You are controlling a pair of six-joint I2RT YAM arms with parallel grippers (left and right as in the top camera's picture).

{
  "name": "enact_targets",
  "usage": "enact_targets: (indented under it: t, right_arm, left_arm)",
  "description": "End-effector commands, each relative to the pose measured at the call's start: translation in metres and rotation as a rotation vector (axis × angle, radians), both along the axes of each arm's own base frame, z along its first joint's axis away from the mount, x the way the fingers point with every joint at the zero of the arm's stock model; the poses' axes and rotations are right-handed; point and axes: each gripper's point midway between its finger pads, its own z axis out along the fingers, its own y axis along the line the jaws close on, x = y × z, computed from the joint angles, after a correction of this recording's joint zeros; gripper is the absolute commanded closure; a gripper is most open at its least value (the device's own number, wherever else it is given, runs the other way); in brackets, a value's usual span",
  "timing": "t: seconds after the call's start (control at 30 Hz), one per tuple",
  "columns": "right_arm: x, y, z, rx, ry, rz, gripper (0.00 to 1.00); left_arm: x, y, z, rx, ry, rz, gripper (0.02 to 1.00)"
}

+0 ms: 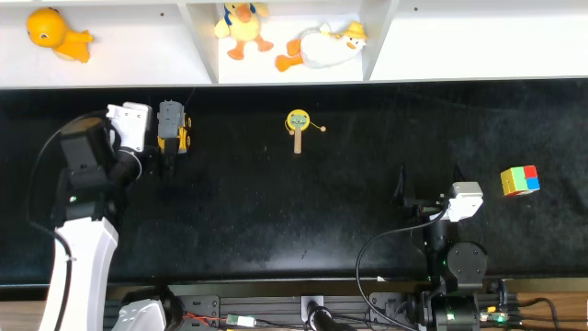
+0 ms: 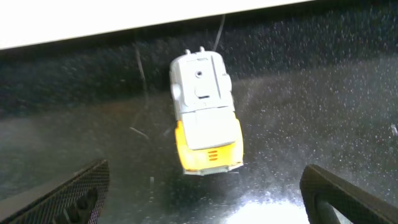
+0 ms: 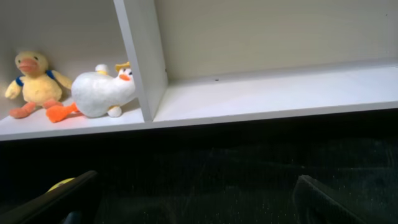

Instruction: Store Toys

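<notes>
Left wrist view: toy truck (image 2: 205,118) sits centred btw the fingers of the left gripper (image 2: 205,186), on the black table (image 2: 323,93), not touched.
Truck spot: on the table just short of the shelf (image 1: 459,55) front edge. Grey end twd shelf, yellow end twd the gripper.
Long axis: runs shelf-to-arm, in line w/ the gripper's reach. Fingers stand either side of the truck's narrow width.
Left fingers: spread wide, nothing held, both clear of the truck.
Nearer arm: left, by far. The right gripper (image 1: 429,187) is well apart from the truck, over at the other side of the table.
Right fingers: spread, nothing held; gripper faces the shelf.
Step (judged): pre-grasp on truck. Prob needs a drop down + close across the width, no wrist turn.
Risk (judged): hard smooth body, so it could skid twd the shelf if one finger lands first.
Other toys vs truck: rattle (image 1: 297,124) to the truck's right, about as near the shelf. Colour cube (image 1: 520,180) far right of the truck, close to the right arm.
On shelf vs truck: yellow duck (image 1: 60,37) in the bay up-left of the truck. Plush duck (image 1: 243,28) + white goose (image 1: 322,48) in the bay up-right.
Progress (judged): three toys stored, three left on the table.
</notes>
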Motion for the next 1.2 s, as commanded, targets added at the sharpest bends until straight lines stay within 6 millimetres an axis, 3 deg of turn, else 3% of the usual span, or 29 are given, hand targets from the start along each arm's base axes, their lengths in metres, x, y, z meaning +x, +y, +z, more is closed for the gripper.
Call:
enact_targets:
  t: [0.03, 0.47, 1.2]
  right_arm:
    - [0.000, 0.000, -0.001, 0.008, -0.004, -0.002, 0.007]
    - [0.000, 0.000, -0.001, 0.008, -0.004, -0.002, 0.005]
    - [0.000, 0.000, -0.001, 0.008, -0.004, -0.002, 0.005]
  left_arm:
    - [0.003, -0.006, -0.019, -0.029, 0.055, 0.015, 0.020]
    - [0.025, -0.010, -0.044, -0.047, 0.071, 0.016, 0.020]
    - [0.039, -0.008, -0.071, -0.064, 0.096, 0.040, 0.020]
